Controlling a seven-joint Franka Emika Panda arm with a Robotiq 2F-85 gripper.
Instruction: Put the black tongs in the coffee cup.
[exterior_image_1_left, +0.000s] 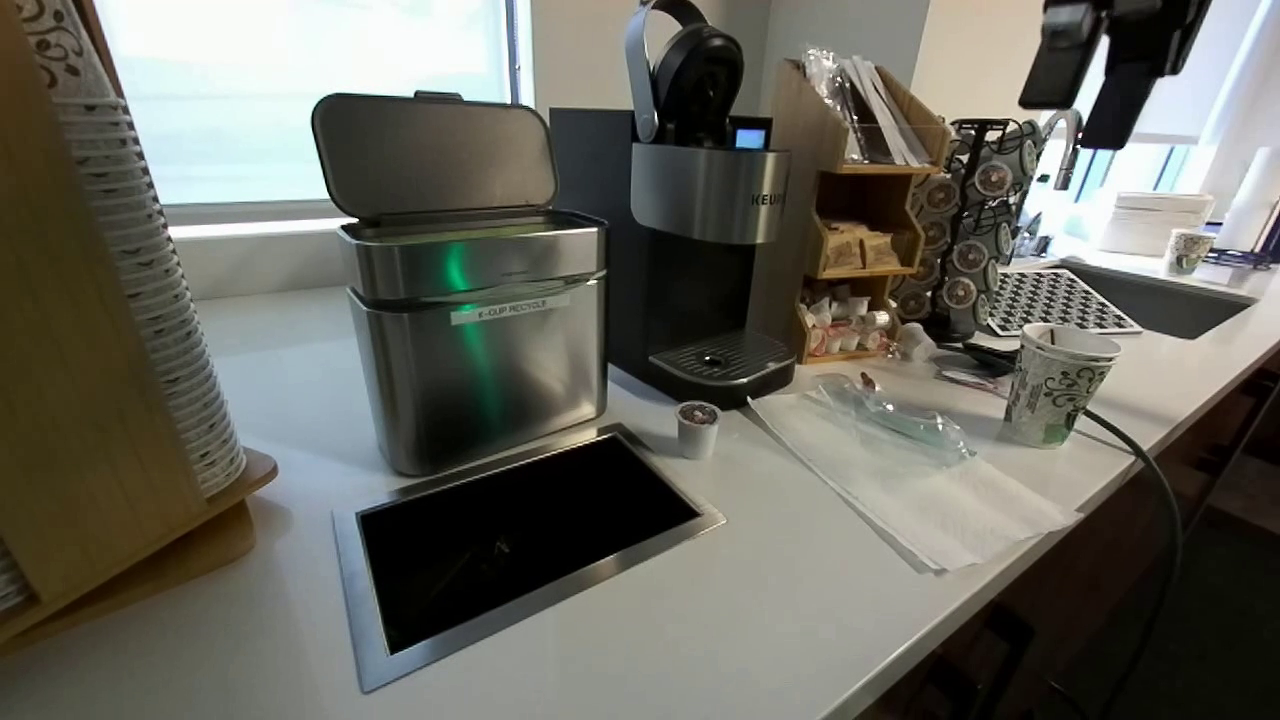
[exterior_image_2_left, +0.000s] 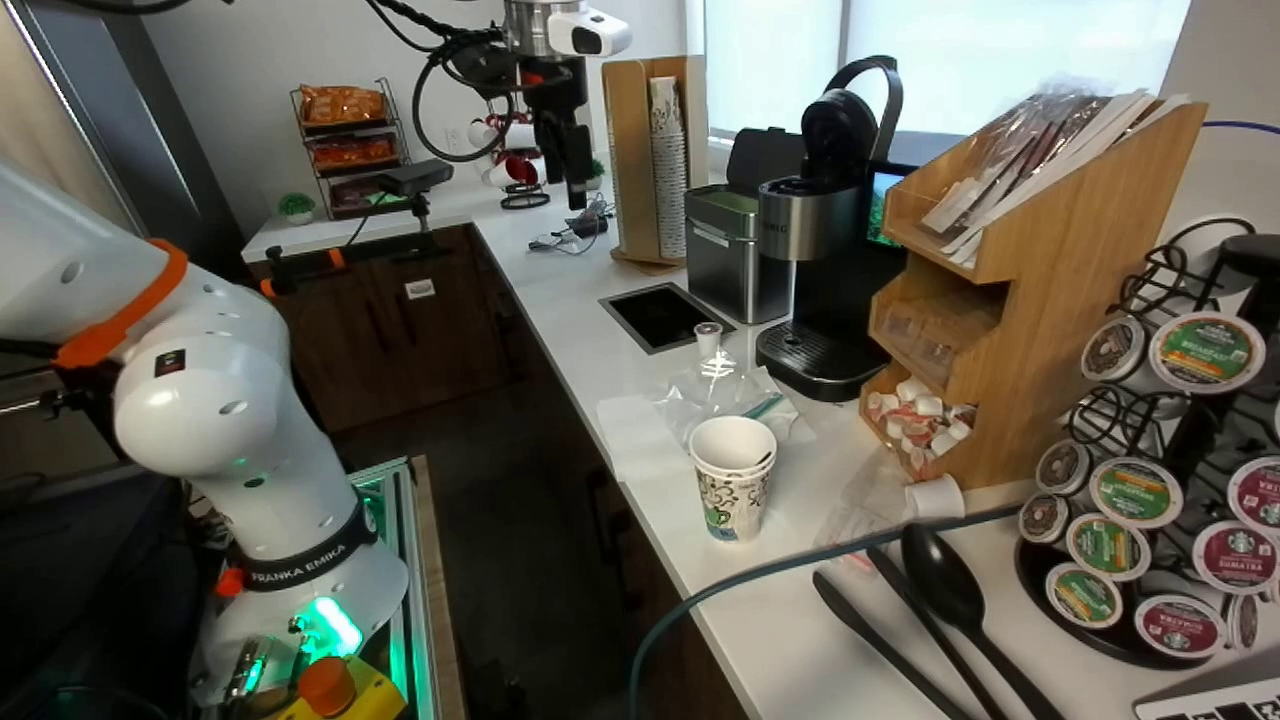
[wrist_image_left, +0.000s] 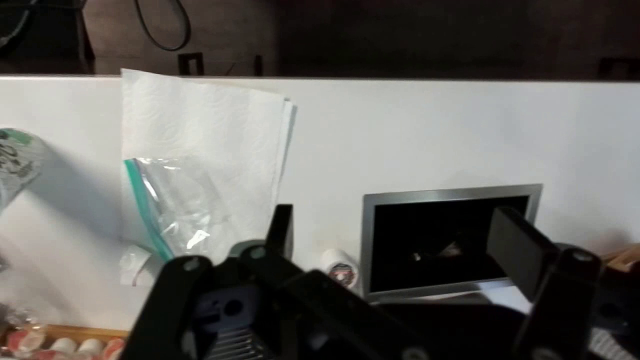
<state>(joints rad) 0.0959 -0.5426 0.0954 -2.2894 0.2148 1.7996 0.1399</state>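
Observation:
The coffee cup (exterior_image_1_left: 1055, 400) is a pale paper cup with a leafy pattern, upright near the counter's front edge. It also shows in an exterior view (exterior_image_2_left: 733, 505), with a dark thin thing inside its rim, and partly at the wrist view's left edge (wrist_image_left: 17, 162). Two slim black pieces (exterior_image_2_left: 888, 645) lie beside a black spoon (exterior_image_2_left: 942, 580); I cannot tell whether these pieces are the black tongs. My gripper (wrist_image_left: 395, 232) is open and empty, high above the counter. It shows in both exterior views (exterior_image_1_left: 1080, 120) (exterior_image_2_left: 572, 180), well away from the cup.
A framed counter opening (exterior_image_1_left: 370, 600), a coffee pod (exterior_image_1_left: 697, 430), paper towels with a plastic bag (exterior_image_1_left: 960, 520), a steel bin (exterior_image_1_left: 490, 370) and a coffee machine (exterior_image_1_left: 710, 200) stand along the counter. A cable (exterior_image_2_left: 780, 570) runs past the cup. A pod rack (exterior_image_2_left: 1205, 480) stands nearby.

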